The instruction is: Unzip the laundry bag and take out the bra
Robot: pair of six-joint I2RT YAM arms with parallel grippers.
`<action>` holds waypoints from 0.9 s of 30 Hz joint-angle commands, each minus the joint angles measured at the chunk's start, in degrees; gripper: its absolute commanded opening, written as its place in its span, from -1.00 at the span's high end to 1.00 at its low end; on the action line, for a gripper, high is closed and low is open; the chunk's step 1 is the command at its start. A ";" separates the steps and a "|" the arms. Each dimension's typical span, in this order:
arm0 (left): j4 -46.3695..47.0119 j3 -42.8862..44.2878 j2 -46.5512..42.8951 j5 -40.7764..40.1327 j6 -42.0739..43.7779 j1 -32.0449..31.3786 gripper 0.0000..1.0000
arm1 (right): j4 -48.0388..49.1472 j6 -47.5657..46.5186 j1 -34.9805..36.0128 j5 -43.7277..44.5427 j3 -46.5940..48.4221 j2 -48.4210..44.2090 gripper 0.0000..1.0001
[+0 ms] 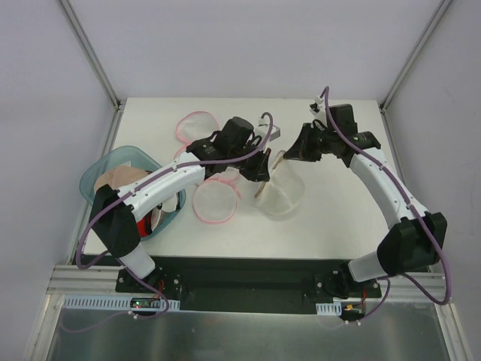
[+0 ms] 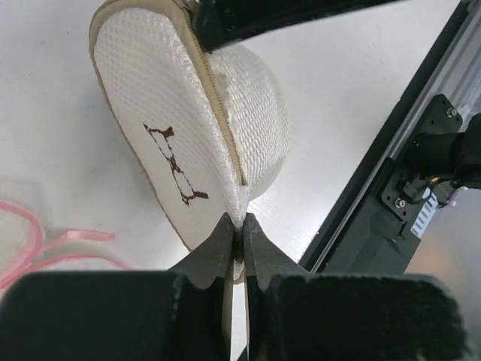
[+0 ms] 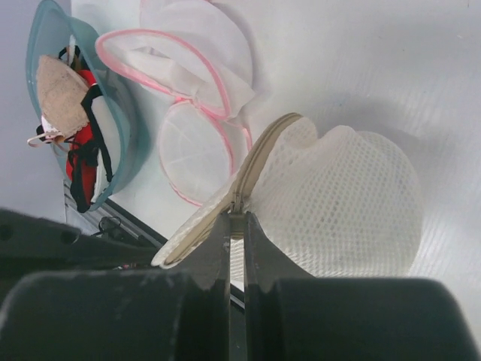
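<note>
Two grippers hold the laundry bag (image 1: 284, 197) at table centre: left gripper (image 2: 235, 229) clamped on its rim at 10 o'clock, right gripper (image 3: 236, 222) clamped on the zip (image 3: 263, 147) at 12 o'clock. Risk: opposing pull slips the thin trim free. Bra not visible.

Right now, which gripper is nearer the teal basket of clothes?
Left. The left gripper pinches the laundry bag on its side toward the teal basket; the right gripper pinches the bag's zip edge further to the right, farther from the basket.
</note>
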 commanded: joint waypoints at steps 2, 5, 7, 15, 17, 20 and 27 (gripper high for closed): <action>-3.49 -2.36 -4.00 1.12 2.66 -0.14 1.00 | 5.68 -1.03 -4.05 -2.18 2.20 6.35 0.97; -3.32 -2.97 -4.35 0.68 3.10 -0.14 1.00 | 6.82 -0.16 -4.31 -5.61 2.11 7.94 0.97; -3.23 -3.24 -4.61 0.76 3.71 -0.14 1.00 | 7.97 0.29 -4.31 -6.41 0.97 6.89 0.97; -3.05 -4.99 -6.28 -0.56 7.67 -0.14 1.00 | 2.97 -3.84 -4.84 0.87 -0.08 1.79 0.97; -2.88 -5.78 -7.42 0.15 9.16 -0.14 1.00 | 2.70 -3.85 -5.98 2.82 -1.83 1.61 0.97; -2.79 -6.40 -8.74 1.12 11.10 -0.05 1.00 | 4.72 -1.22 -8.35 2.56 -3.25 2.22 0.97; -1.65 -6.41 -8.05 1.64 11.45 -0.14 0.55 | 8.94 1.34 -6.78 -0.08 -6.06 -1.90 0.97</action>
